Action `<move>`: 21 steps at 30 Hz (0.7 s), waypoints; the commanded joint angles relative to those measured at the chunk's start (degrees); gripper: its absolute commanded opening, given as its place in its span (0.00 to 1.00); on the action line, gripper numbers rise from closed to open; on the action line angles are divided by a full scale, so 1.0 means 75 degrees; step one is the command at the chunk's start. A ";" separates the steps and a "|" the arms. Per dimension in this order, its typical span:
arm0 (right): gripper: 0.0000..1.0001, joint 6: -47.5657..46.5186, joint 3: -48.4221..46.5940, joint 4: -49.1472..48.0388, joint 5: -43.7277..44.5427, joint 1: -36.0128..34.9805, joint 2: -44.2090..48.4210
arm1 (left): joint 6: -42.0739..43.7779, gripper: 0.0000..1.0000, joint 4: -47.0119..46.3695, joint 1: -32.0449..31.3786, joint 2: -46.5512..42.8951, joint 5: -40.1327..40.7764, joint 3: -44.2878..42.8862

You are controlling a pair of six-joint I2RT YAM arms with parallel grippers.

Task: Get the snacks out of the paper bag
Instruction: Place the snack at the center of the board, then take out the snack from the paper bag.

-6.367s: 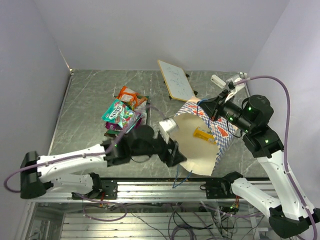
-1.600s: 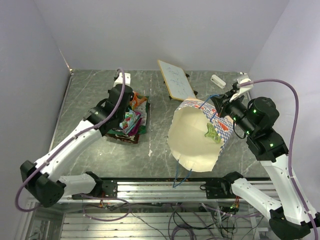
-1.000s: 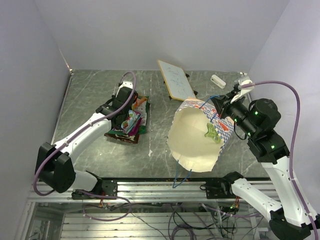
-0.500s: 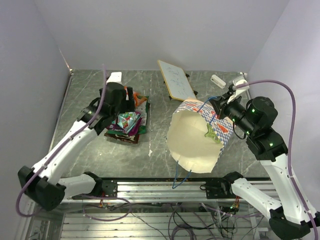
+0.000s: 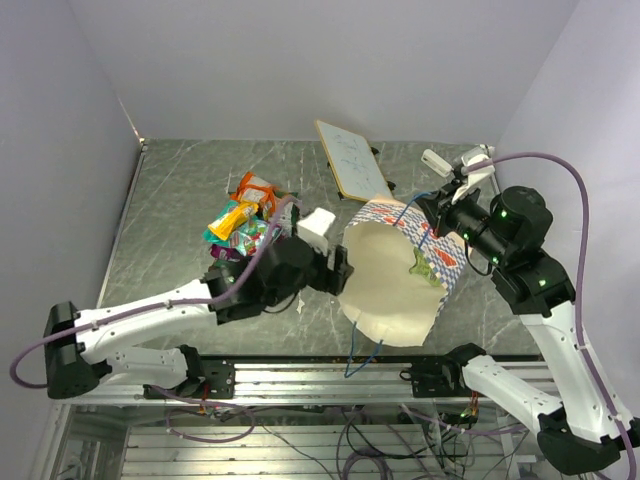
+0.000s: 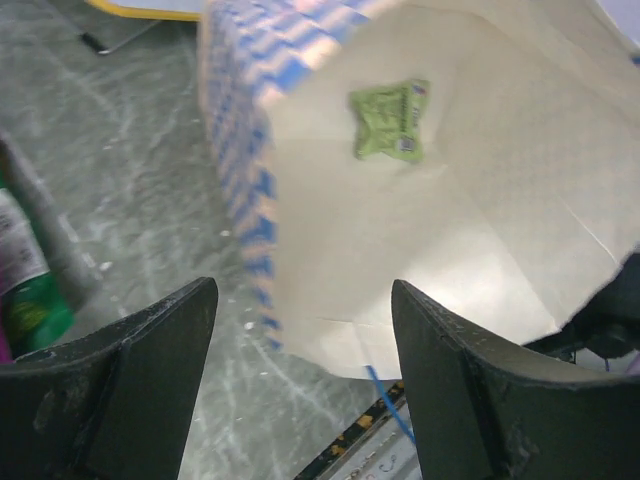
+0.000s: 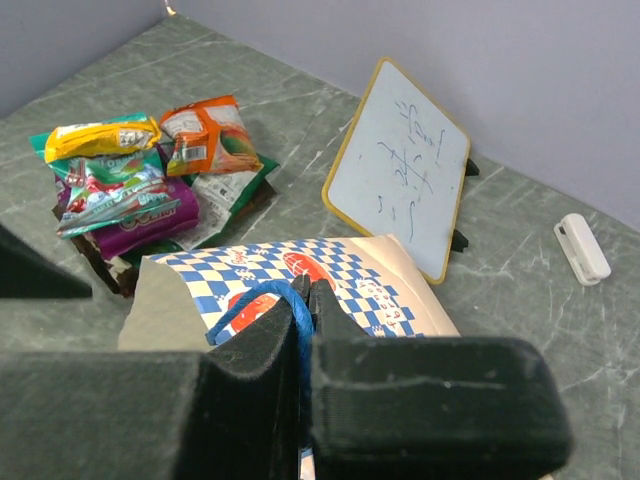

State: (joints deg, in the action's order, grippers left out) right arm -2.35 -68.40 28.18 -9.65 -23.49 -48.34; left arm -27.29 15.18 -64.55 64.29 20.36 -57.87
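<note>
The blue-and-white checkered paper bag lies on its side with its cream mouth toward the near left. One green snack packet lies inside it and also shows in the left wrist view. My left gripper is open and empty just outside the left rim of the bag's mouth. My right gripper is shut on the bag's blue cord handle and holds the top edge up. Several snacks lie piled on the table to the left, with a yellow packet on top.
A white board with a yellow rim leans behind the bag and shows in the right wrist view. A small white object lies at the back right. A second blue cord hangs over the table's near edge.
My left arm has swung from the snack pile to the bag's mouth, open and empty. A yellow packet now lies on the pile. The right gripper still holds the handle.
</note>
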 commanded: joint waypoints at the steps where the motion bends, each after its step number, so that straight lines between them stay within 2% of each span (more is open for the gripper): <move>1: 0.00 0.0192 -0.0360 0.0127 0.0064 0.0002 0.0029 | 0.1034 0.81 -0.1608 -0.1097 0.0491 0.0565 0.0220; 4: 0.00 0.0216 -0.0489 0.0302 0.0149 0.0000 -0.0054 | 0.1688 0.77 -0.2288 -0.1521 0.1105 0.0407 0.0307; 6: 0.00 0.0340 -0.0580 0.0424 0.0207 -0.0003 -0.0149 | 0.2001 0.71 -0.2941 -0.1624 0.1562 0.0151 0.0324; 8: 0.00 0.0551 -0.0700 0.0506 0.0215 0.0001 -0.0195 | 0.2130 0.65 -0.3487 -0.1646 0.2074 -0.0110 0.0316; 11: 0.00 0.0756 -0.0768 0.0572 0.0061 0.0002 -0.0213 | 0.2208 0.62 -0.4643 -0.1647 0.2933 -0.0322 0.0479; 14: 0.00 0.0838 -0.0937 0.0719 0.0140 0.0002 -0.0293 | 0.2311 0.60 -0.5640 -0.1648 0.3983 -0.0263 0.0386; 21: 0.00 0.0868 -0.1350 0.0851 0.0096 0.0002 -0.0597 | 0.2250 0.53 -0.6802 -0.1607 0.6066 0.0220 -0.0603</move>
State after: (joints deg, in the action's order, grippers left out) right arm 3.07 -75.70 33.78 -9.10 -23.49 -51.86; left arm -10.44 -24.91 -76.73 105.56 19.86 -57.76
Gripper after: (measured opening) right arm 0.003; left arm 0.554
